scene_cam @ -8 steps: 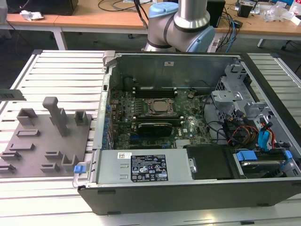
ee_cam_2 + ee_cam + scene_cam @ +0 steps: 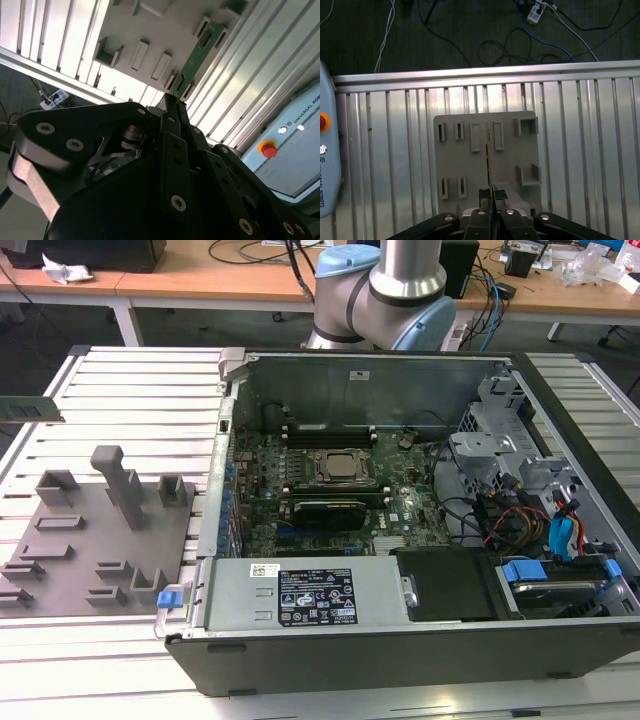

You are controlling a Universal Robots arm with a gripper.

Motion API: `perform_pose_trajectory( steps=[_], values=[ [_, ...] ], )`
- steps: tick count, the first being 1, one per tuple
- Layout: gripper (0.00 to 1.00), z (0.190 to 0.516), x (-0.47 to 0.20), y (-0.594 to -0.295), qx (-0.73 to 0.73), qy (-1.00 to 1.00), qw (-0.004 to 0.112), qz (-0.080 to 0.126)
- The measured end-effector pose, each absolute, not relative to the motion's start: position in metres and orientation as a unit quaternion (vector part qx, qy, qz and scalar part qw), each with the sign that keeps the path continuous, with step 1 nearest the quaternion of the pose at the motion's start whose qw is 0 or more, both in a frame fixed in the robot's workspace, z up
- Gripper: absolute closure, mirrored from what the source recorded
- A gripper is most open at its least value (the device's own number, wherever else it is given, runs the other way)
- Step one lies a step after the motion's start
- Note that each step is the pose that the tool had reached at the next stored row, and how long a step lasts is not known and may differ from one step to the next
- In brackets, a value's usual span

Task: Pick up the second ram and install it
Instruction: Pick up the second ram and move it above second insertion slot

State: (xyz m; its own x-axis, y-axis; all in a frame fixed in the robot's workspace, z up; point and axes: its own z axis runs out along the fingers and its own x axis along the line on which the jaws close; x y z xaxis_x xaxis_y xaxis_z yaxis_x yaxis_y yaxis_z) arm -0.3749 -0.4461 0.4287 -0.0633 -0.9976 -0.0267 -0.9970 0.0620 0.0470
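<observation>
As the tool (image 2: pixel 491 194) grips it, the second ram (image 2: pixel 197 55) overhangs the plate (image 2: pixel 455 165).

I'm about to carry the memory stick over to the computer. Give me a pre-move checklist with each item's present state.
1. Grip: the fingers are shut on one end of the second ram in both wrist views. Ok.
2. Alignment: in the first wrist view the second ram runs edge-on, in line with the fingers. Ok.
3. Clearance: in the exterior view the second ram hangs apart from the fixture plate and its upright blocks. Ok.
4. Access: the computer case is open and the motherboard is exposed. Ok.
5. Free slot among the memory sockets: cannot tell.
</observation>
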Motion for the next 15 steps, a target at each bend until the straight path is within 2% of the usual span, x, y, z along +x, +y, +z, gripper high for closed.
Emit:
perform_pose_trajectory(
  steps=[6,15],
  values=[
    [0.87,0.441,-0.374,-0.444,0.684,-0.729,0.006,-0.026],
    [0.87,0.441,-0.366,-0.444,0.684,-0.729,0.006,-0.027]
  ],
)
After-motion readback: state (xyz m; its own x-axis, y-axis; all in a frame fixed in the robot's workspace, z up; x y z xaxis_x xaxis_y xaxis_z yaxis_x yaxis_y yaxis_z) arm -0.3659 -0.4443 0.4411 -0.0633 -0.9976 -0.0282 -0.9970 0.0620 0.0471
